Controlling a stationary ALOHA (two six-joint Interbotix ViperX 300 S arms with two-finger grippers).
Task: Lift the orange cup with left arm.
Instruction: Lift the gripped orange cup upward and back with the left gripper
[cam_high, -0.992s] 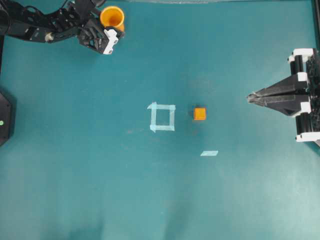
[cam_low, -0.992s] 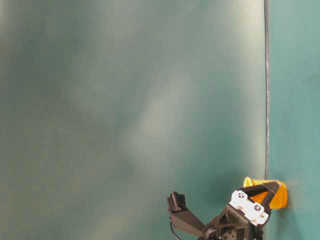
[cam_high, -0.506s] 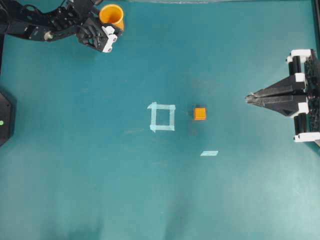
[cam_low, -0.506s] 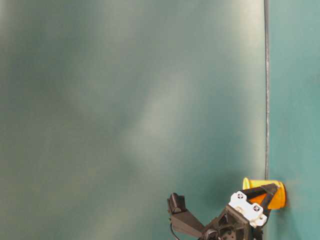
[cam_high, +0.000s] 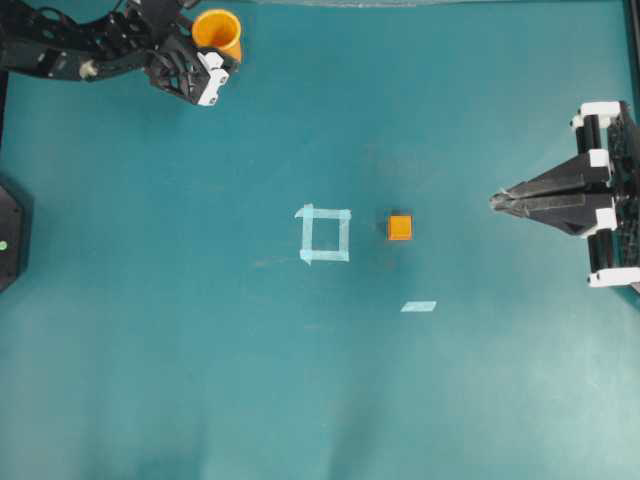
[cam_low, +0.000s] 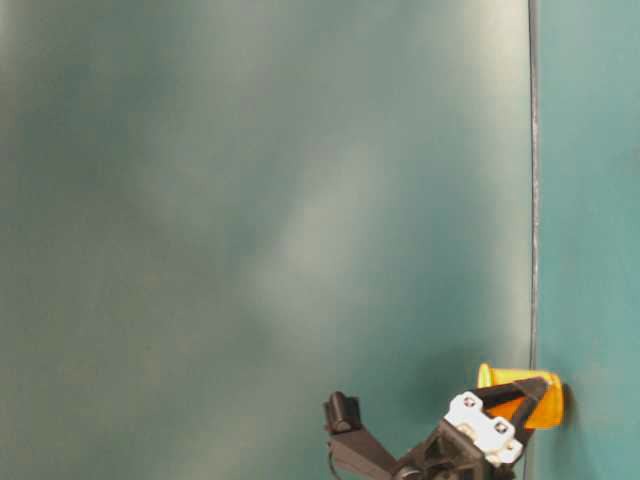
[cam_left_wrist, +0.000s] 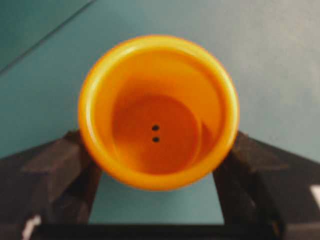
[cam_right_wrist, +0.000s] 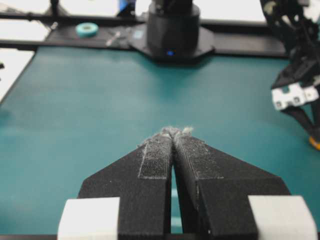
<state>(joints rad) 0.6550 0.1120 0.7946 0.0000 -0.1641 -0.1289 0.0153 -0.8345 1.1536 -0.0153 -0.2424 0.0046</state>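
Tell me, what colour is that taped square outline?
Pale blue tape square, clearest in the overhead view.

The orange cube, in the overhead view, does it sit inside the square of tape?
No, the orange cube sits on the bare table just to the right of the tape square, outside its outline.

Left end effector (cam_high: 222, 52) clamps a cup between its fingers; right end effector (cam_high: 497, 201) is closed, pointing level.
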